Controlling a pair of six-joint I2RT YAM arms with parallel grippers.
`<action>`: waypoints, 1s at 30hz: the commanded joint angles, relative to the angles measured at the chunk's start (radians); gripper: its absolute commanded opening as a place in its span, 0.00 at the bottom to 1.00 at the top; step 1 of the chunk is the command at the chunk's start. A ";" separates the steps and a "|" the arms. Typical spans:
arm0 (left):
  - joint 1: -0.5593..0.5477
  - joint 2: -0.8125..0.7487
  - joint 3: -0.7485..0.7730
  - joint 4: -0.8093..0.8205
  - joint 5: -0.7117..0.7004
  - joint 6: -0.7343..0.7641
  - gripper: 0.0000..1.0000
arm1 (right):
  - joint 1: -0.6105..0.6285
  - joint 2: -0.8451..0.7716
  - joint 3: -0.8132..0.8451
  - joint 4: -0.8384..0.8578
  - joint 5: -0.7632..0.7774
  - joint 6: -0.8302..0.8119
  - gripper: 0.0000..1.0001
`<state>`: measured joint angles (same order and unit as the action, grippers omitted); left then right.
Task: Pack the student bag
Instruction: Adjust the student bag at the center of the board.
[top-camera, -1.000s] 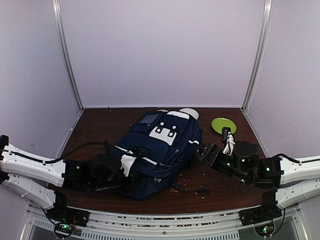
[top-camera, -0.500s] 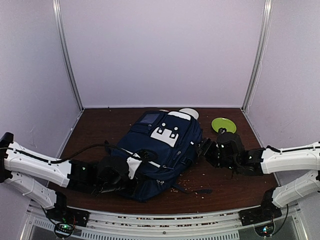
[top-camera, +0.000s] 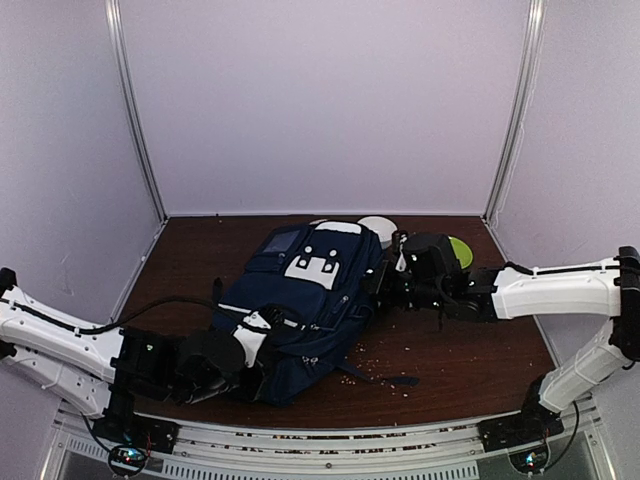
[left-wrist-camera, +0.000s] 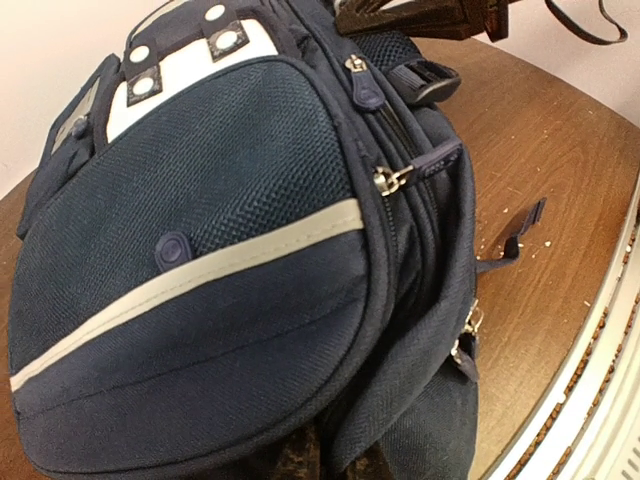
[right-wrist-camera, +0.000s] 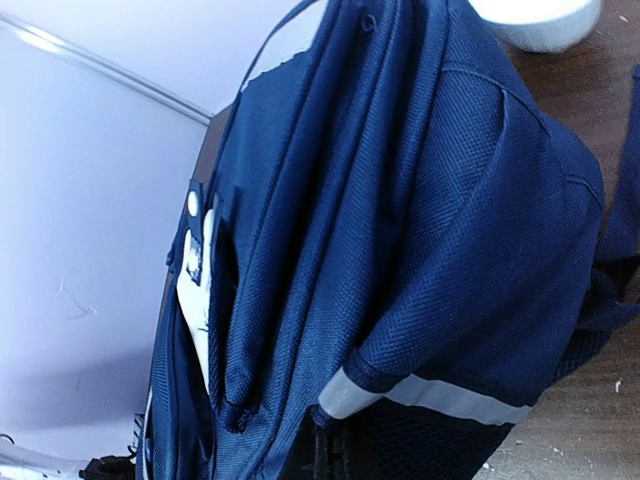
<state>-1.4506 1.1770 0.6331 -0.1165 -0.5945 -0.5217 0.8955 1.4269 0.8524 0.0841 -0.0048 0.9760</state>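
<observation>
The student bag, navy blue with grey stripes and a white buckle patch, lies flat across the middle of the brown table. My left gripper is at its near lower edge, shut on a fold of the bag's fabric; only the tips of its fingers show under the cloth. My right gripper presses against the bag's right side, shut on the fabric just below a grey stripe. The bag fills the right wrist view, and the jaws themselves are mostly hidden in it.
A white round object sits behind the bag's top right corner. A green plate is partly hidden behind my right arm. A loose dark strap and scattered crumbs lie on the table toward the front rail.
My right arm swung left to the bag's right side and its jaws closed there. The bag shifted slightly left and back. The left gripper kept its hold and drew back a little.
</observation>
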 joint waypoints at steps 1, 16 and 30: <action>-0.092 -0.049 0.038 -0.055 -0.168 -0.120 0.00 | 0.074 0.047 0.186 -0.065 -0.103 -0.145 0.00; -0.232 0.046 0.154 -0.319 -0.417 -0.415 0.00 | 0.208 0.346 0.618 -0.075 -0.257 -0.231 0.00; 0.019 -0.041 -0.024 -0.092 -0.246 -0.292 0.00 | 0.189 0.525 0.771 -0.211 -0.118 -0.303 0.00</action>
<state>-1.5291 1.1793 0.6468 -0.3058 -0.7811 -0.8570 1.0370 1.9495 1.6241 -0.0879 -0.0353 0.7052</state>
